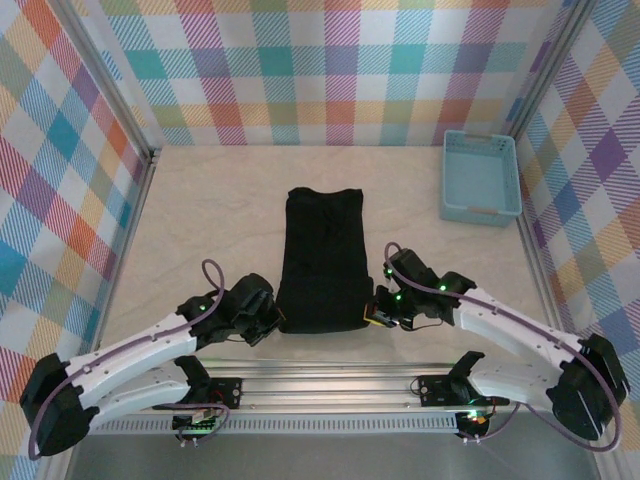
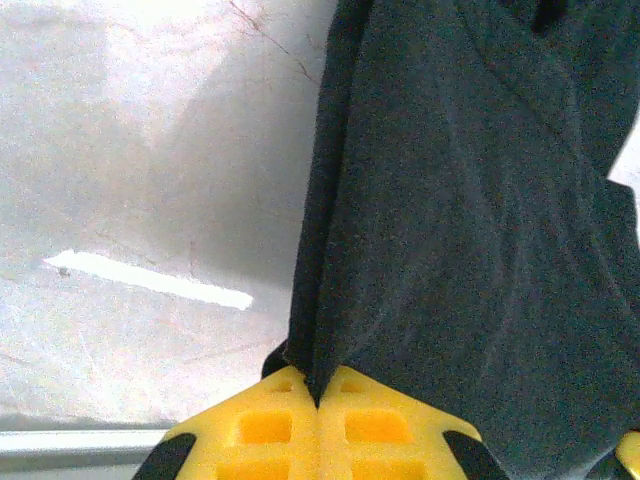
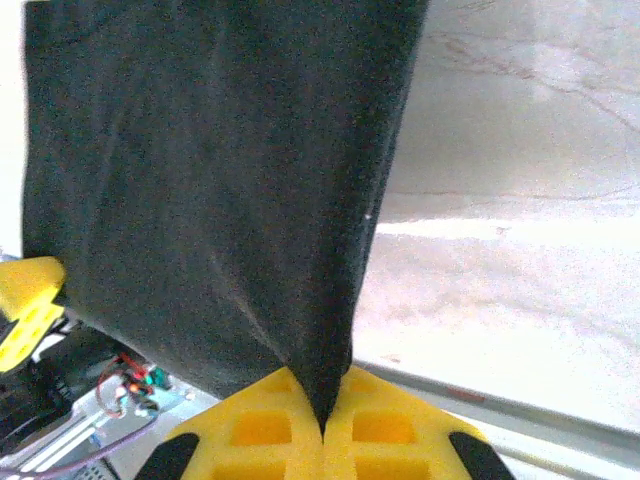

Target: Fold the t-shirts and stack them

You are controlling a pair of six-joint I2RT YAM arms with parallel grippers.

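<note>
Left gripper (image 2: 318,400) first: in its wrist cam the two yellow fingers (image 2: 295,405) are squeezed together with a fold of the black t-shirt (image 2: 470,200) pinched right in the seam between them, so it's clamped on cloth. Right gripper (image 3: 322,425) is pretty much the mirror image. Its yellow fingers are pressed together on the opposite near corner, and the fabric fans up and away from the pinch.

From the top cam, the left one is on the near-left corner of the shirt and the right one is on the near-right corner. Both arms reach in from their bases and angle toward each other, with the near hem running between the two grippers. Those corners are lifted off the table (image 1: 200,200), not just lying on it.

The shirt itself sits in the middle of the table, folded into a long narrow strip that runs straight away from the arms. Its near hem is by the front edge and its far end stops short of the back wall. It looks mostly flat with a few soft wrinkles.

The light-blue plastic basket (image 1: 480,211) is off in the far right corner, well apart from the shirt and right up near the plaid walls (image 1: 330,70).
</note>
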